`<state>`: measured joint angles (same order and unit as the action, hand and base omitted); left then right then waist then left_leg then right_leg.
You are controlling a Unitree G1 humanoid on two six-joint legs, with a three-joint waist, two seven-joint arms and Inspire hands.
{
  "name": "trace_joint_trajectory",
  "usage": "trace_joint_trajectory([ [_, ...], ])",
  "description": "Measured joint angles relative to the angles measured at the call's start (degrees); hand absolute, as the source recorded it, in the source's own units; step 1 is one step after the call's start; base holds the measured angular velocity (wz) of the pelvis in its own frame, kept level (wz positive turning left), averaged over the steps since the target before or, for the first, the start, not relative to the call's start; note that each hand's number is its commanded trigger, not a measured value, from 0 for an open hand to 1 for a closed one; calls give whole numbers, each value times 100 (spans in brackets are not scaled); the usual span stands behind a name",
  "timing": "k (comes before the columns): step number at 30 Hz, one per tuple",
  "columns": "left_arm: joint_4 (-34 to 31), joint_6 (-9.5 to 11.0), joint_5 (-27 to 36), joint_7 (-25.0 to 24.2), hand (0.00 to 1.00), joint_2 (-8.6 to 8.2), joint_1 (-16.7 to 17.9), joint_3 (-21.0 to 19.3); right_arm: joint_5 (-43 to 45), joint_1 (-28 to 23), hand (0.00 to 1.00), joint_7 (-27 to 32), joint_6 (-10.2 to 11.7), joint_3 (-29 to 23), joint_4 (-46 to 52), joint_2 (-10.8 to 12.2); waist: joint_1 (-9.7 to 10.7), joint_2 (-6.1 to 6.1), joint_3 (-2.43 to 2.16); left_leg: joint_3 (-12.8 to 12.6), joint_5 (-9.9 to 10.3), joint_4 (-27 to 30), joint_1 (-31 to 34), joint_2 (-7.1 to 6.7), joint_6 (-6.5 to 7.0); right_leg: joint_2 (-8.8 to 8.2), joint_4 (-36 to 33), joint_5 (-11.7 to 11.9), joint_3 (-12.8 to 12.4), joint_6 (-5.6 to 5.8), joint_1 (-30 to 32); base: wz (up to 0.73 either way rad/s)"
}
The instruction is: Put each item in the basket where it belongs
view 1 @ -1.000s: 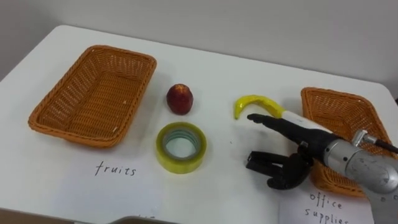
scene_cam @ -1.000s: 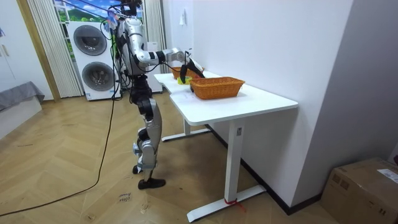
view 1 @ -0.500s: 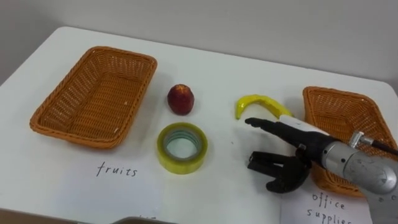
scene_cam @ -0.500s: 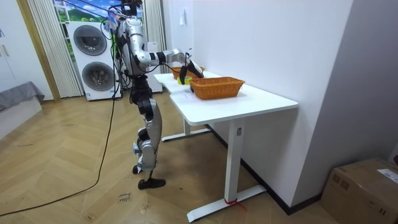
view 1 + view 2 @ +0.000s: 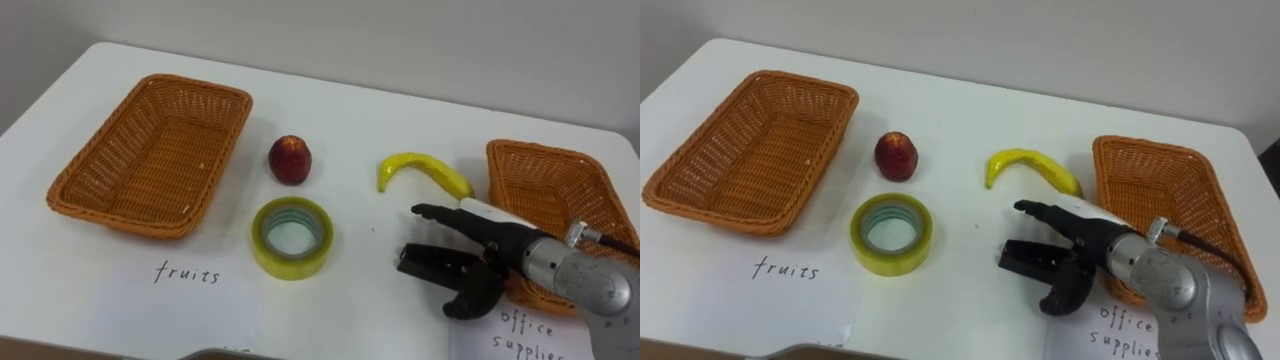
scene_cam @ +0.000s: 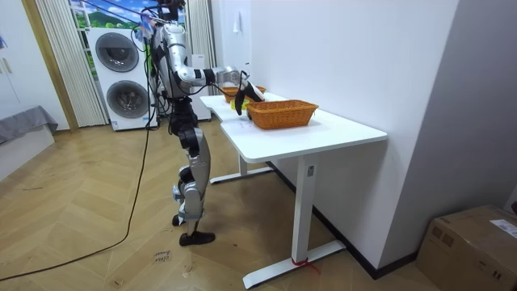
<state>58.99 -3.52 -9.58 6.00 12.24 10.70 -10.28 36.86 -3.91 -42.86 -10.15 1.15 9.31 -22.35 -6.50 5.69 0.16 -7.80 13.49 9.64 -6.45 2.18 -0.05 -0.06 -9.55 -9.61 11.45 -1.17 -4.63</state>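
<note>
The black stapler looks like our closest pick. The banana's lying on the white tabletop (image 5: 400, 110), just beside the rim of the right basket (image 5: 555, 200) and a little beyond our right hand (image 5: 488, 262). The fingers (image 5: 450, 216) are stretched out and loosely spread, thumb apart underneath, with nothing in them.

We'd guess the banana is light and fairly firm, with smooth skin that could slip. We'd grab it across the thick middle of the curve, not the thin ends, so it doesn't swivel.

The red fruit (image 5: 290, 159) sits further left, near the left basket (image 5: 150, 150). It's round and will probably roll, so we'd wrap it from above.

The tape roll (image 5: 291, 236) lies flat in front of that fruit. It's a stiff, light ring, so pinching through the hole against the outer wall should hold fine.
</note>
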Motion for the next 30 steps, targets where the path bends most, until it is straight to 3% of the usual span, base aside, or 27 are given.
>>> trace_joint_trajectory([
  [5,-10,-11,11,14,0,-1,-10,4,286,-20,0,222,-8,64,-144,161,-13,28,-17,-8,0,1,-3,-4,0,6,-1,0,-8,0,-4,0],
  [10,-9,-28,167,94,0,3,-14,165,375,-18,0,348,-152,241,-226,238,-12,24,-16,-5,0,-11,0,-1,0,12,-5,0,-7,0,-8,0],
  [27,-145,-118,278,113,0,0,7,384,428,-16,0,546,-221,260,-254,266,14,-8,-5,29,1,-4,24,6,0,12,-21,2,35,-2,-9,0],
  [28,-196,-119,276,112,0,0,11,388,429,-16,5,574,-226,262,-260,272,12,-12,-6,29,1,-4,24,6,0,12,-23,2,34,-2,-8,0],
  [29,-220,-119,271,112,0,0,8,387,439,-16,44,593,-247,262,-257,305,10,-15,-7,28,1,-4,21,6,0,12,-24,3,29,-2,-7,0],
  [30,-222,-119,269,112,0,0,6,385,451,-16,75,592,-249,262,-252,323,9,-16,-8,27,1,-4,19,6,0,13,-25,3,26,-2,-8,0],
])
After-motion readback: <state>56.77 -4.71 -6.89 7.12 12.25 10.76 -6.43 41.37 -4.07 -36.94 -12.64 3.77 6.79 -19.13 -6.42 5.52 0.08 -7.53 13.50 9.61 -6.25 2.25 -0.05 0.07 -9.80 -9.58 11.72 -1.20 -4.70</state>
